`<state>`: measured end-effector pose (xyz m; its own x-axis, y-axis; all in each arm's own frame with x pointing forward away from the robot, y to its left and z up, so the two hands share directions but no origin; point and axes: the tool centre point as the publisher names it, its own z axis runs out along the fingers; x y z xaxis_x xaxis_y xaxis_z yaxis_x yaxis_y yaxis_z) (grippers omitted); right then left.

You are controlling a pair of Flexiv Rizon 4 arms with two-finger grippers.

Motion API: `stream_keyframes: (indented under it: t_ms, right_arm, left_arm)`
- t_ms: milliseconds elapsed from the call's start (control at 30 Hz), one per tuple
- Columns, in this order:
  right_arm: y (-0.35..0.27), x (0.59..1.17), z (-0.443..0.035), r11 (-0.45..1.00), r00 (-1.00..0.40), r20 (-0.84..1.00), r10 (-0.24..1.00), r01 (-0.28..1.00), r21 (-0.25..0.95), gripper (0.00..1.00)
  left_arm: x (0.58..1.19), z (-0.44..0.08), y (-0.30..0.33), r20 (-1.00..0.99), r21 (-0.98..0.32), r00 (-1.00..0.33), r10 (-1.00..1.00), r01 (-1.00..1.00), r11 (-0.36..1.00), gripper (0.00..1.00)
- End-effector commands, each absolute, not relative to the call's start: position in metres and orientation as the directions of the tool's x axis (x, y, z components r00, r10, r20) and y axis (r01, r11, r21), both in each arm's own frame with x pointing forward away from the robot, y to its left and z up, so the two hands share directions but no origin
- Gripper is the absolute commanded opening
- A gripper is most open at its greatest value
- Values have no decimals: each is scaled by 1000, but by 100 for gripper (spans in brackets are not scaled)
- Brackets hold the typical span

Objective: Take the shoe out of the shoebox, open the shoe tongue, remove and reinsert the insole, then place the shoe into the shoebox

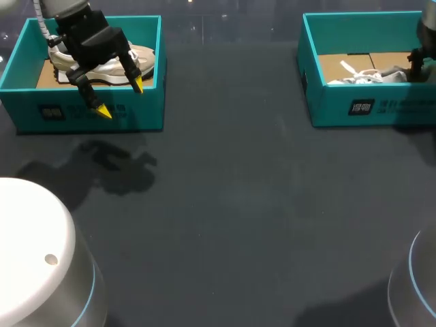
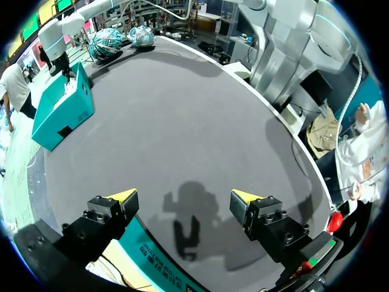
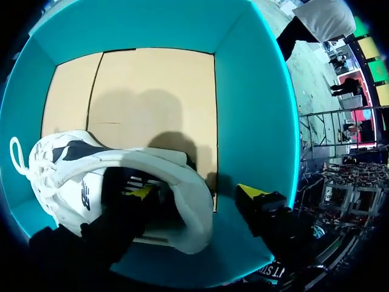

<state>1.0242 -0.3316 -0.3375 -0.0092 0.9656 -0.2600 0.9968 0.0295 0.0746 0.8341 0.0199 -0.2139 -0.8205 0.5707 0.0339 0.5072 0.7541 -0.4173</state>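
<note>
Your right gripper (image 3: pixel 197 193) stands wide: one finger inside the white shoe (image 3: pixel 67 176), one outside its heel, likely releasing the shoe. Your left gripper (image 2: pixel 182 198) hangs wide, empty, above the left shoebox (image 2: pixel 152 254).

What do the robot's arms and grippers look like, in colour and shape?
The left gripper and right gripper are black and blocky, each with two black fingers ending in yellow wedge tips. The left arm is rounded, white-grey, ringed in pale blue; a ribbed white cable follows its wrist.

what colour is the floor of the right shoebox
Tan cardboard: the shoebox floor shows best in the right wrist view, inside teal walls.
</note>
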Motion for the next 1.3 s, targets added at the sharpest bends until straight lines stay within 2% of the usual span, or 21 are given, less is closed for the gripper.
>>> stream_keyframes:
  t_ms: [33, 67, 600, 1300]
  right_arm:
    - [-325, 1015, -320, 29, -5, -252, 968, 995, 93, 98]
    - [-323, 1014, -315, 27, -3, -247, 969, 995, 93, 100]
    - [-266, 989, -237, 11, 11, -187, 982, 993, 117, 100]
    - [-204, 939, -188, -46, 72, -182, 981, 989, 142, 100]
  left_arm:
    - [834, -214, 20, 34, -416, -820, 571, 508, 754, 100]
    - [834, -214, 20, 34, -416, -820, 571, 508, 754, 100]
    - [834, -214, 20, 34, -416, -820, 571, 508, 754, 100]
    - [834, -214, 20, 34, -416, -820, 571, 508, 754, 100]
